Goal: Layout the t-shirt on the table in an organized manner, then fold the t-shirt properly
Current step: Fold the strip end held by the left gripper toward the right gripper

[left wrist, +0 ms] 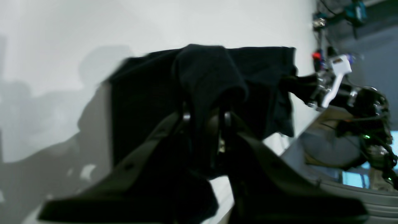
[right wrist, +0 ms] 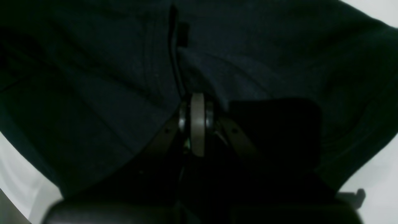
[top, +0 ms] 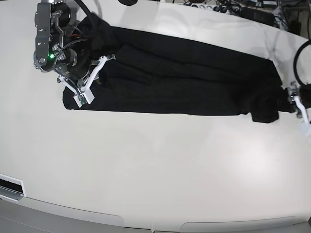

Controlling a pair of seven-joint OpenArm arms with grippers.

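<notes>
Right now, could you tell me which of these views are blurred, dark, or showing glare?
Left wrist: motion-blurred, the t-shirt edges smeared, soft shadows on the table. Right wrist: very dark, fabric fills it. Base: sharp, evenly lit, mild glare patches on the tabletop.

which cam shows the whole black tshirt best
The base view: the plain black soft fabric t-shirt shows full length, stretched in a long band across the glossy white table. The left wrist view gives only a blurred bunch of it at the left claw. The right wrist view is filled with dark cloth close up.
</notes>
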